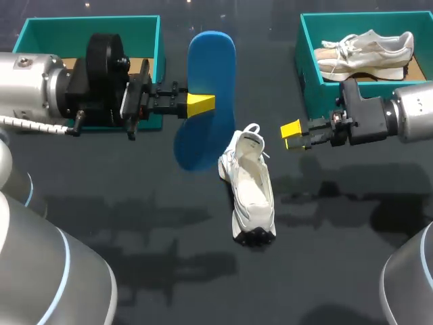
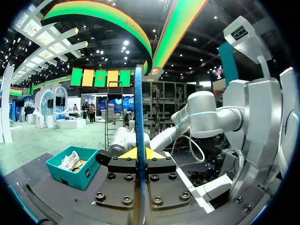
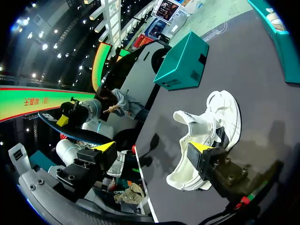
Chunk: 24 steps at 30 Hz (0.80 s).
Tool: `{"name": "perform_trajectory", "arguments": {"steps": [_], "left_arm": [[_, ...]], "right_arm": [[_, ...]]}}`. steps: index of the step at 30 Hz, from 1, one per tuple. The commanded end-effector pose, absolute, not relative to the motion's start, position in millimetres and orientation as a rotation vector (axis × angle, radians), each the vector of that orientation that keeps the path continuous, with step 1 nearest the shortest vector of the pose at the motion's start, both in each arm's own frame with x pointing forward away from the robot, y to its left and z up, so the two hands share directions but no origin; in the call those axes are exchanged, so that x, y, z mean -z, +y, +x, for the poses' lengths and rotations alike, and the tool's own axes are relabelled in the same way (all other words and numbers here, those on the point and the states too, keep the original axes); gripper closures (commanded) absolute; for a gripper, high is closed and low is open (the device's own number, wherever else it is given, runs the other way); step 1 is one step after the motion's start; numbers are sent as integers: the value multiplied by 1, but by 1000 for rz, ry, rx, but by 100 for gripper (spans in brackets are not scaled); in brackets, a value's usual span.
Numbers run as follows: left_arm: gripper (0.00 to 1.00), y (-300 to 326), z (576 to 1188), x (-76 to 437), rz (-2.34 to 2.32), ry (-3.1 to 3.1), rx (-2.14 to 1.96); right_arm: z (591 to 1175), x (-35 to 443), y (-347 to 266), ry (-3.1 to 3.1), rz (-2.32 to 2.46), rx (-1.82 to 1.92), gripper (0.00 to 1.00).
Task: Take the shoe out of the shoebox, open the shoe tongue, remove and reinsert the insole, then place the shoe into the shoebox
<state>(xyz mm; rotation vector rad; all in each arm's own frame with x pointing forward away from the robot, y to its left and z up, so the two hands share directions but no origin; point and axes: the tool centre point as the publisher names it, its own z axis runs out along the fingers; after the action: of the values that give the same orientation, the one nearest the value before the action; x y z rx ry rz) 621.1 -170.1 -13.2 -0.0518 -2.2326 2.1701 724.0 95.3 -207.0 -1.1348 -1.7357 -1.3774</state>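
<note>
Dark table (image 1: 338, 257) is carrying everything; the landmark is the white shoe (image 1: 252, 186), lying near its middle with the opening facing up and the tongue pulled wide.

Left teal shoebox (image 1: 40, 30) is sitting well behind and left of the shoe, partly hidden by the left arm. Right teal shoebox (image 1: 308, 61) is sitting behind and right of the shoe, with a second sneaker (image 1: 365, 51) lying in it.

Blue insole (image 1: 211, 61) is hanging in the air just behind and left of the shoe, out of it, stood on edge. Left gripper (image 1: 200, 104) is clamping it at the side edge, fingers pressing both faces. Right gripper (image 1: 292, 133) is hovering just right of the shoe, fingers spread, gripping nothing.

Handling, as a judgement: the insole is looking thin, light and bendy, so it may be flopping or buckling if pushed in from the middle; feeding the toe end in first seems safer. The shoe is looking soft and light, likely sliding on the table, so the right gripper may need to pin the collar or sidewall.

Bare table is lying all round the shoe; the box walls are well apart from it.
</note>
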Motion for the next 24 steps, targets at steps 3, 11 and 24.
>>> {"name": "perform_trajectory", "arguments": {"steps": [3, 11, 24], "left_arm": [[100, -176, 633, 17, -680, -2497, -2289], [100, -183, 632, 32, -1100, -2520, -2309], [100, -187, 642, 69, -2183, -2221, -2460]], "right_arm": [[719, 208, 88, -1741, -1139, 1397, 0], [725, 202, 89, -1712, -1117, 1365, 0], [733, 179, 92, -1614, -1098, 1225, 0]]}}
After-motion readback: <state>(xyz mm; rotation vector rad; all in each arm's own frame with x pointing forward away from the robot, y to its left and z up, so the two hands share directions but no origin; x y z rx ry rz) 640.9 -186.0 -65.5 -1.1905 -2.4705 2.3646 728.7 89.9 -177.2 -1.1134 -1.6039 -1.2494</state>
